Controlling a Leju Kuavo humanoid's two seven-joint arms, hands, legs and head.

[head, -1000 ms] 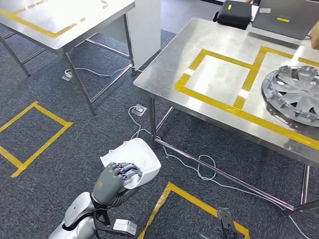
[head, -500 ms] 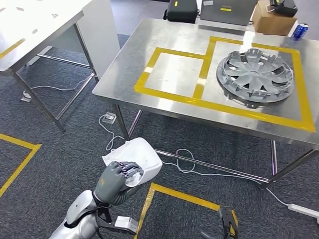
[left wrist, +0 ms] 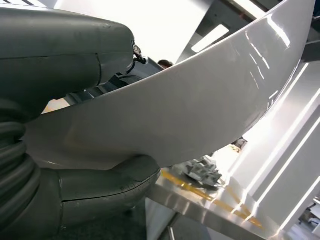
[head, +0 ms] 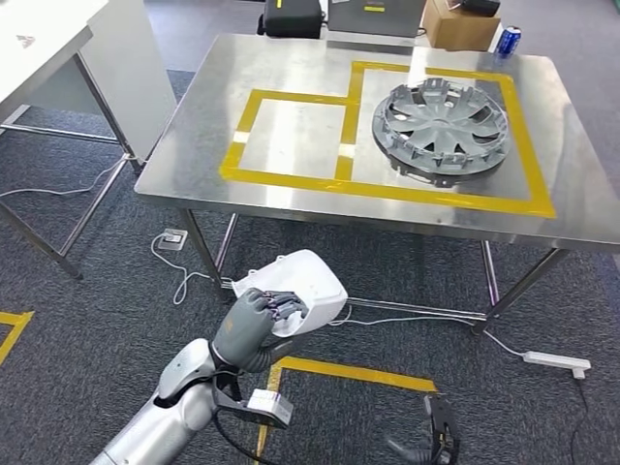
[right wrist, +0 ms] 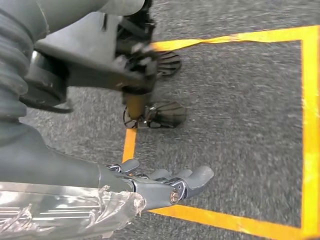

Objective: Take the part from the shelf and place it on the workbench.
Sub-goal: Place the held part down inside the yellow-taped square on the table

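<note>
The part (head: 299,284) is a smooth white curved shell. My left hand (head: 252,325) grips it from below and in front, higher than the bench top, just short of the workbench's front edge. In the left wrist view the part (left wrist: 196,105) sits between the thumb (left wrist: 94,192) and the dark fingers above. The steel workbench (head: 204,160) carries yellow-taped squares; the left square (head: 296,138) is bare. My right hand (right wrist: 166,182) hangs over the floor with its fingers stretched out and nothing in them.
A grey wheel cover (head: 440,129) lies in the right taped square. A black case (head: 294,16), a cardboard box (head: 459,29) and a blue can (head: 509,40) stand at the bench's far edge. Cables (head: 183,276) and a power strip (head: 559,363) lie on the carpet beneath.
The whole view has swung, bringing the workbench from the right to the centre. My left hand with the part now sits a little higher and further right in the picture.
</note>
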